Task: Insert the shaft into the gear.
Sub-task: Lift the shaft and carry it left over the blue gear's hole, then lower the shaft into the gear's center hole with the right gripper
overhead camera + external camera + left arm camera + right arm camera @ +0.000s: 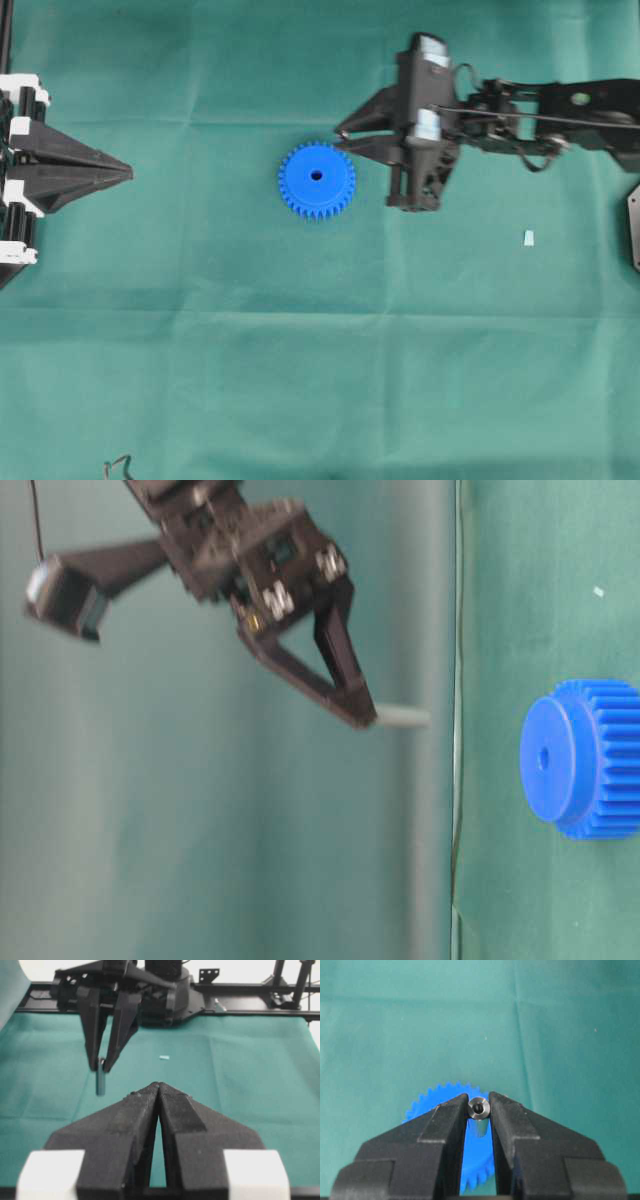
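Green cloth [300,350] covers your whole table, creased in a few long folds. Your right gripper [479,1110] is clamped on the shaft [479,1109], a small silvery pin seen end-on between the two black fingertips, its hollow end facing the wrist camera. From table level the shaft [400,717] juts out past the fingertips toward the table, well clear of the cloth. Just beyond those tips, the gear [316,180] lies flat on the cloth, blue, hub up, centre hole showing, and apart from the shaft. Your left gripper [125,173] sits at the left edge with its fingers pressed together on nothing. A small pale scrap [528,237] lies on the cloth near the right arm.
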Robot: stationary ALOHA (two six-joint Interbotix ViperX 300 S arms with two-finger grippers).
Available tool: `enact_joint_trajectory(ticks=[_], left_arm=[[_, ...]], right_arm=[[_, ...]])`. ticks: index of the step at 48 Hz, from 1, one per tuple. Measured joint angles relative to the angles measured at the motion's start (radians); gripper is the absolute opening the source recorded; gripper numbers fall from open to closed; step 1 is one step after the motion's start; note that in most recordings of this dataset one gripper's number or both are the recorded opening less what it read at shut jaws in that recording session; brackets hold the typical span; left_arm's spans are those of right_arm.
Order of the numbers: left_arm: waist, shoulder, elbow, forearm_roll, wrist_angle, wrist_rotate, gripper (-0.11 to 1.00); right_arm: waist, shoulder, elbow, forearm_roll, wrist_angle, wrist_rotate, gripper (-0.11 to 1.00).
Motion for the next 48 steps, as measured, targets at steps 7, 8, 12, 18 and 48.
enact_joint_trajectory(ticks=[7, 8, 12, 18, 48], left_arm=[[0.000, 0.000, 0.000, 0.000, 0.000, -0.003, 0.00], [0.000, 0.000, 0.000, 0.000, 0.000, -0.006, 0.00], [0.000, 0.000, 0.000, 0.000, 0.002, -0.006, 0.00], [0.000, 0.000, 0.000, 0.000, 0.002, 0.000, 0.00], [0.000, 0.000, 0.000, 0.000, 0.011, -0.002, 0.00]], right_arm=[[0.000, 0.049, -0.044, 0.000, 0.005, -0.002, 0.17], [0.000, 0.052, -0.049, 0.000, 0.005, -0.002, 0.17], [0.000, 0.055, -0.054, 0.000, 0.003, -0.002, 0.17], [0.002, 0.055, -0.054, 0.000, 0.003, 0.002, 0.17], [0.035, 0.209, 0.002, 0.017, -0.169, 0.031, 0.17]])
